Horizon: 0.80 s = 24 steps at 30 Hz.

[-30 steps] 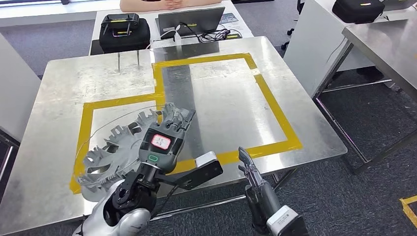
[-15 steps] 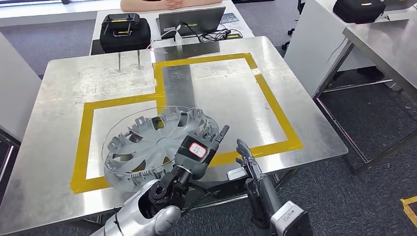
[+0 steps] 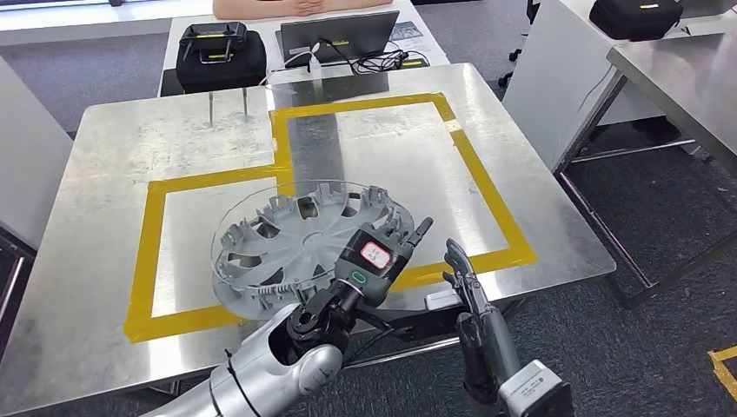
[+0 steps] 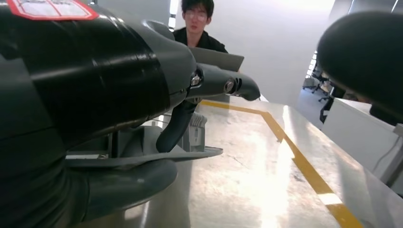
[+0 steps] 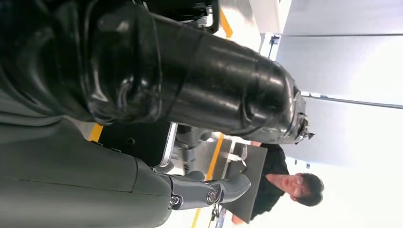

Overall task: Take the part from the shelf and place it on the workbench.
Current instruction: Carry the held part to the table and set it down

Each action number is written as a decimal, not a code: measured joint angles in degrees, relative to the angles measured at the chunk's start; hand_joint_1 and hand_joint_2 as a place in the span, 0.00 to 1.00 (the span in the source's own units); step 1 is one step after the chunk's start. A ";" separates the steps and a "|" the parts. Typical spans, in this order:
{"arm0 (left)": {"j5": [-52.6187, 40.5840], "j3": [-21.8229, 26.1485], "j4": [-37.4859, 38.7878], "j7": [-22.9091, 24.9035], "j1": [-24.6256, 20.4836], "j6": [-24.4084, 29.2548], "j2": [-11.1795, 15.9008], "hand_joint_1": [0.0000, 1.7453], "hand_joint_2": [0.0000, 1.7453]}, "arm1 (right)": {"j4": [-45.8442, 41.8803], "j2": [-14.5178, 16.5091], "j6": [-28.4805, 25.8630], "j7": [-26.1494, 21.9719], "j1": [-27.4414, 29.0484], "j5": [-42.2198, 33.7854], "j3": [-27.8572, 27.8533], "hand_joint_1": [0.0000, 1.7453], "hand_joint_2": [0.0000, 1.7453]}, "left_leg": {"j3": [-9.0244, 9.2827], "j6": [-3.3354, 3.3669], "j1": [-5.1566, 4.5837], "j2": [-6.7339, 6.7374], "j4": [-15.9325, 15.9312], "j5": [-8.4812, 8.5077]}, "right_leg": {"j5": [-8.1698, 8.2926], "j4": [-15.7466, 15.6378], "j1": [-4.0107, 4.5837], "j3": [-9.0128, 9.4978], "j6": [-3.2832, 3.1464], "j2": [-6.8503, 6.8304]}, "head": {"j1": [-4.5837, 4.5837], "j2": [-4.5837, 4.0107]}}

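The part is a grey wheel cover (image 3: 300, 239) with ribs and clips on its upturned inner side. It hangs tilted just above the steel workbench (image 3: 391, 165), over the near left field of the yellow tape outline (image 3: 487, 195). My left hand (image 3: 374, 261) grips its near right rim. In the left wrist view the thumb lies under the rim (image 4: 157, 159) and the dark fingers (image 4: 214, 83) lie over it. My right hand (image 3: 465, 282) stands beside the bench's front edge, fingers stretched out and holding nothing.
Two thin metal pins (image 3: 226, 104) stand at the bench's far left. Behind it a table carries a black case (image 3: 220, 54) and a laptop (image 3: 339, 35), where a person (image 3: 300, 7) sits. A second steel bench (image 3: 687, 78) stands to the right.
My left hand has carried the wheel cover to the right and farther over the bench, and the cover lies flatter. My right hand has shifted slightly right.
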 joint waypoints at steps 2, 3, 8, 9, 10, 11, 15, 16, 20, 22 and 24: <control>1.58 -0.37 1.00 -0.07 -0.42 0.00 -0.60 1.00 1.00 | -0.09 -0.02 -0.20 -0.28 0.14 -0.40 -0.37 0.00 0.00 | 0.00 0.00 0.00 -0.01 0.00 0.00 | 0.00 -0.01 0.00 0.00 0.00 -0.01 | 0.00 0.00; 1.83 -0.58 1.44 -0.02 -0.69 0.00 -0.87 1.00 1.00 | -0.09 -0.03 -0.24 -0.45 0.22 -0.75 -0.62 0.00 0.00 | 0.00 0.00 0.00 -0.02 0.00 0.00 | 0.00 -0.01 0.00 0.00 0.00 -0.01 | 0.01 0.00; 1.16 -2.09 2.88 0.54 -2.19 0.09 -1.48 1.00 1.00 | 0.01 -0.03 -0.29 -1.62 0.67 -2.69 -1.58 0.00 0.00 | 0.00 0.00 0.00 -0.03 -0.01 0.00 | 0.00 -0.01 0.00 0.01 0.00 -0.02 | -0.01 0.00; 0.79 -2.42 3.03 0.69 -2.49 0.14 -1.51 1.00 1.00 | 0.05 -0.03 -0.27 -1.82 0.73 -2.91 -1.71 0.00 0.00 | 0.00 0.00 0.00 -0.03 -0.01 0.00 | 0.00 -0.01 0.00 0.01 0.00 -0.02 | -0.02 0.00; 0.48 -2.73 3.18 0.80 -2.78 0.18 -1.55 1.00 1.00 | 0.09 -0.03 -0.26 -1.93 0.78 -3.04 -1.81 0.00 0.00 | 0.00 0.00 0.00 -0.03 -0.01 0.01 | 0.00 -0.01 0.00 0.01 0.00 -0.02 | -0.02 0.00; 0.28 -3.02 3.34 0.88 -3.05 0.22 -1.58 1.00 1.00 | 0.11 -0.03 -0.25 -2.01 0.84 -3.10 -1.87 0.00 0.00 | -0.01 0.00 0.00 -0.03 -0.01 0.01 | 0.00 -0.01 0.00 0.02 0.00 -0.02 | -0.02 0.00; -1.20 -3.66 4.03 -0.31 -3.97 0.17 -1.71 1.00 1.00 | 0.24 0.03 0.07 -2.54 1.08 -3.65 -1.96 0.00 0.00 | -0.06 0.02 0.00 -0.02 0.00 0.03 | 0.04 0.00 0.00 0.37 0.02 -0.01 | -0.01 0.00; -1.70 -3.71 4.12 -1.14 -4.25 0.06 -1.73 1.00 1.00 | 0.37 0.17 0.32 -3.02 1.14 -4.10 -2.02 0.00 0.00 | -0.11 0.02 0.00 -0.02 0.00 0.06 | 0.08 0.01 0.00 0.54 0.04 -0.01 | -0.01 0.00; -2.30 -3.76 4.19 -3.53 -5.15 -0.23 -1.73 1.00 1.00 | 0.90 1.55 0.80 -4.60 1.21 -5.61 -2.30 0.00 0.00 | -0.28 -0.02 0.01 -0.02 0.00 0.18 | 0.20 0.03 0.00 0.64 0.14 0.00 | -0.04 0.00; -2.30 -3.78 4.19 -4.28 -5.52 -0.22 -1.72 1.00 1.00 | 1.03 2.18 0.80 -4.73 1.28 -5.80 -2.33 0.00 0.00 | -0.30 -0.01 0.01 -0.02 0.00 0.19 | 0.20 0.03 0.00 0.62 0.14 0.00 | -0.06 0.00; -2.28 -3.78 4.19 -5.05 -5.86 -0.17 -1.71 1.00 1.00 | 1.03 2.62 0.80 -4.82 1.40 -5.84 -2.34 0.00 0.00 | -0.31 -0.01 0.01 -0.02 0.00 0.19 | 0.20 0.03 0.00 0.61 0.14 0.00 | -0.06 0.00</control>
